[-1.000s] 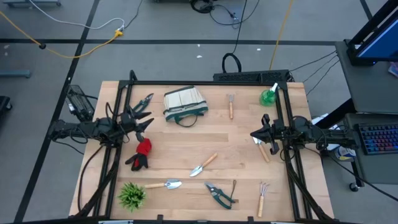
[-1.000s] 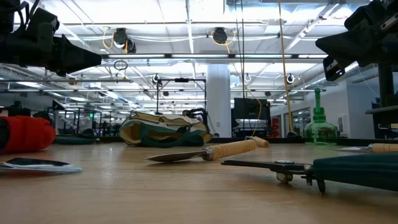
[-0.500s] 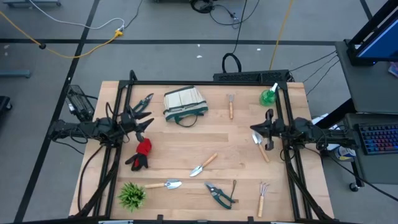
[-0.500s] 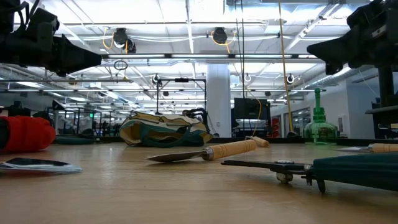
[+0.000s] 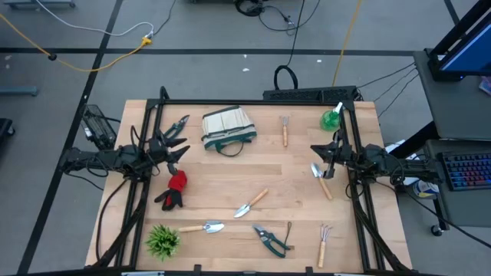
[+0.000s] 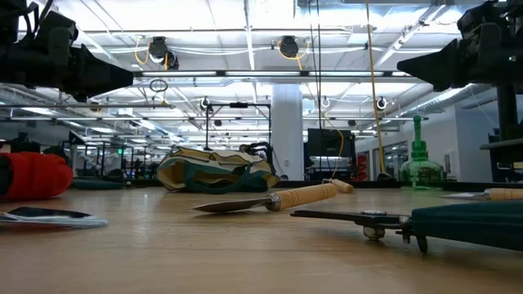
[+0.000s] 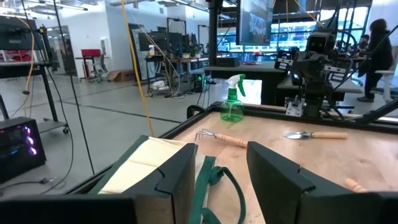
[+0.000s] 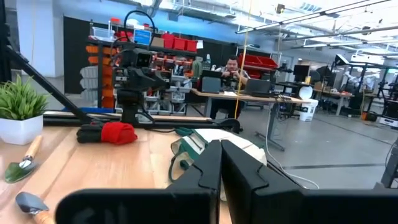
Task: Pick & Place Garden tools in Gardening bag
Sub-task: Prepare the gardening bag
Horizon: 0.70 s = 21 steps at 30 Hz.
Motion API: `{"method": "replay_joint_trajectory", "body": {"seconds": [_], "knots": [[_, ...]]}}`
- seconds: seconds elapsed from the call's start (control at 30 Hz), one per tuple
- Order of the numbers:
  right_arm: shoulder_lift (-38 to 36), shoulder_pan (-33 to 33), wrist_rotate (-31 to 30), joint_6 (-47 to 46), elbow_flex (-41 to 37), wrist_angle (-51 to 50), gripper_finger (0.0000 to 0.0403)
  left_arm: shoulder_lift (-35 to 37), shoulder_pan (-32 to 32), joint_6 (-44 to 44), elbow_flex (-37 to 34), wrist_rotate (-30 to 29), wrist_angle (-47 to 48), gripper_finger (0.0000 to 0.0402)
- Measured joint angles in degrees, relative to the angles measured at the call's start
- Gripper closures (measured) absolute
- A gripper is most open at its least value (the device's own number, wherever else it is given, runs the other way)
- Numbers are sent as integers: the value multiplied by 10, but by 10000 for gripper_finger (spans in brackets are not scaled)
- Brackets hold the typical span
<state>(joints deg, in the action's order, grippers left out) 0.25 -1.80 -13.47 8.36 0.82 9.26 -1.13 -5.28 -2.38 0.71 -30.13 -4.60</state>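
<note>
The cream gardening bag (image 5: 229, 126) with dark green trim lies on its side at the table's far middle. My left gripper (image 5: 182, 151) is open and empty, level, at the left, pointing toward the bag (image 7: 155, 163). My right gripper (image 5: 313, 150) is shut and empty, held level above the table at the right, beside a wooden-handled trowel (image 5: 321, 180) that lies flat. A hand fork (image 5: 285, 130), a green spray bottle (image 5: 331, 119), green-handled pruners (image 5: 178, 126), a red-and-black glove (image 5: 175, 189), two more trowels (image 5: 250, 203) (image 5: 201, 228), green pruners (image 5: 270, 239) and a small rake (image 5: 324, 244) rest on the table.
A spiky green plant (image 5: 163, 240) in a white pot stands at the near left corner. Black frame rails (image 5: 253, 102) run along the table's far edge and sides. A person sits at a desk (image 8: 231, 67) in the room beyond.
My right gripper has risen from over the trowel's blade, gone a little toward the table's far edge and tipped up until it is level. The trowel's blade, which it covered, now shows.
</note>
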Motion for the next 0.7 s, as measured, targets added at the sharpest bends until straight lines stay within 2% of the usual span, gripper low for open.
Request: {"method": "replay_joint_trajectory", "body": {"seconds": [0.2, 0.47, 0.7], "knots": [[0, 0, 2, -1, 0, 47, 389, 0, 0, 14, 0, 0, -2, 250], [15, 0, 2, 1, 0, 120, 322, -4, 0, 45, -1, 13, -65, 250], [72, 0, 1, 11, 0, 203, 286, -73, 0, 42, -1, 13, -123, 250]]}}
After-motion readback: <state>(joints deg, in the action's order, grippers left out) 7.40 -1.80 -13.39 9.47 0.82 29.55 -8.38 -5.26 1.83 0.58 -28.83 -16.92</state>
